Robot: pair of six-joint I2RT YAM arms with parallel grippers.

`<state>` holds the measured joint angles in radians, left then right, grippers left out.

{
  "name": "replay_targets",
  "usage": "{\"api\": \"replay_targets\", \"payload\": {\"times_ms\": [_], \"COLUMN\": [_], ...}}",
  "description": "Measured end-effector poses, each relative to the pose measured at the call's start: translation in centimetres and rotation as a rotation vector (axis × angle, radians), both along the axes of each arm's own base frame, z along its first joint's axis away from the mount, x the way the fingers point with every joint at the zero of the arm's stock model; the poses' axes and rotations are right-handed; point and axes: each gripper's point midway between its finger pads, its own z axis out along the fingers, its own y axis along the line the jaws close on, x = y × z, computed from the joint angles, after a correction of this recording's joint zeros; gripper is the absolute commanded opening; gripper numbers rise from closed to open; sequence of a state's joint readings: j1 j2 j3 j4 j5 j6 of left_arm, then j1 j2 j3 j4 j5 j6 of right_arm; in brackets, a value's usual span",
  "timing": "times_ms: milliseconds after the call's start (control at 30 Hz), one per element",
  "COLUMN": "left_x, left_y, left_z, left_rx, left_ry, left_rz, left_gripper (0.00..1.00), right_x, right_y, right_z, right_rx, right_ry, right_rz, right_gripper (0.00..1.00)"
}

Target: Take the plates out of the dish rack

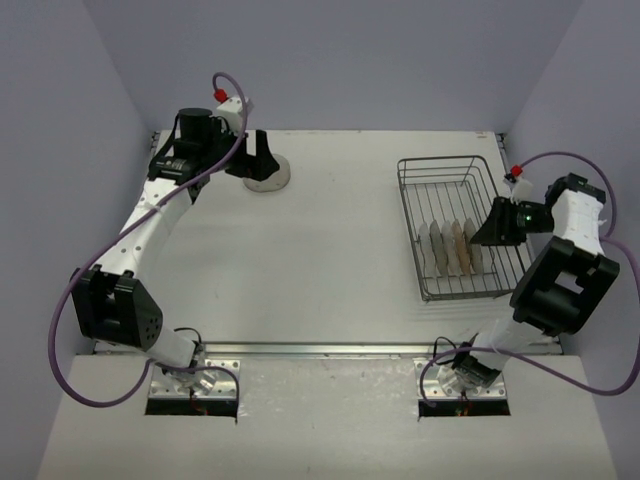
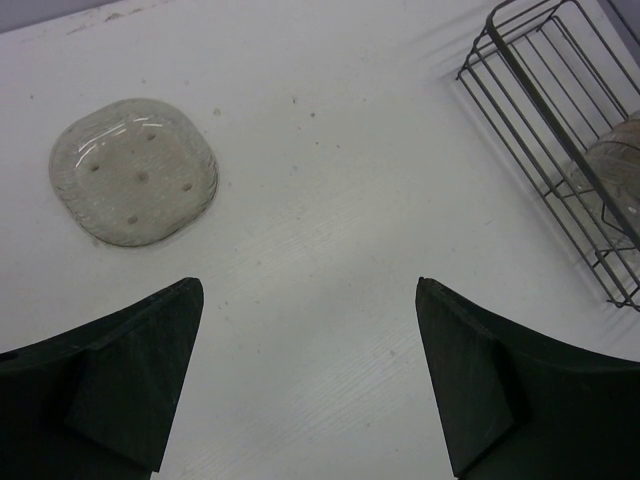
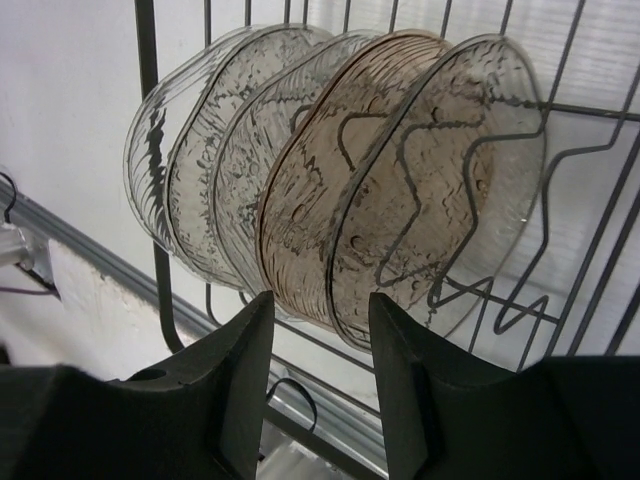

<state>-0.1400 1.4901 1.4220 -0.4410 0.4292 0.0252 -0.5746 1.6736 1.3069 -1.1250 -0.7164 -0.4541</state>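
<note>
Unloading under way, with most of the job ahead. At far left, one clear plate (image 1: pixel 272 178) lies flat on the tabletop (image 1: pixel 330 250), well apart from the dish rack (image 1: pixel 412 215). This appears to be the only one out so far. The left tool (image 1: pixel 255 150) hovers well above it, its fingers spread wide and holding nothing. In the left wrist view the plate sits beyond the tool's reach, with bare tabletop between the two fingers.

Across the open middle of the tabletop, the dish rack stands at the right. A row of plates (image 1: pixel 452 250) is upright in its near half, standing on edge between the tines. The right wrist view shows about five of them packed closely together. Most are clear and textured, and one tan plate (image 3: pixel 330 200) is second from the right.

At the rack's right rim, the right tool (image 3: pixel 310 380) is lined up on this row. Its fingers are a little apart, with the lower edges of the tan plate and its right-hand neighbour just beyond the gap. It has clamped nothing yet, and whether a finger touches a plate cannot be told. By this showing, one plate is down and roughly five are left to lift out.
</note>
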Motion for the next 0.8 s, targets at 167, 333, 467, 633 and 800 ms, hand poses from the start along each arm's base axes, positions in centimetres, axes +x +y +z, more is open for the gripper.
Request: {"api": "replay_targets", "payload": {"times_ms": [167, 333, 467, 633, 800], "left_x": [0.0, 0.0, 0.0, 0.0, 0.0], "left_y": [-0.2, -0.2, -0.1, -0.2, -0.2], "left_z": [0.1, 0.1, -0.1, -0.1, -0.1], "left_rx": [0.000, 0.001, 0.002, 0.001, -0.001], "left_ry": [-0.005, -0.004, -0.001, 0.000, 0.001], "left_rz": [-0.003, -0.002, -0.001, -0.001, 0.000], "left_gripper": [0.86, 0.86, 0.86, 0.87, 0.91], "right_x": [-0.6, -0.8, -0.6, 0.2, 1.7], "right_y": [1.2, 1.2, 1.2, 1.3, 2.1], "right_z": [-1.1, -2.7, -2.8, 0.3, 6.7], "right_rx": [-0.015, -0.065, -0.094, -0.103, -0.067], "right_ry": [0.011, 0.022, 0.015, -0.038, -0.166], "right_rz": [0.034, 0.048, 0.067, 0.080, 0.092], "right_gripper": [0.39, 0.16, 0.00, 0.00, 0.00]}}
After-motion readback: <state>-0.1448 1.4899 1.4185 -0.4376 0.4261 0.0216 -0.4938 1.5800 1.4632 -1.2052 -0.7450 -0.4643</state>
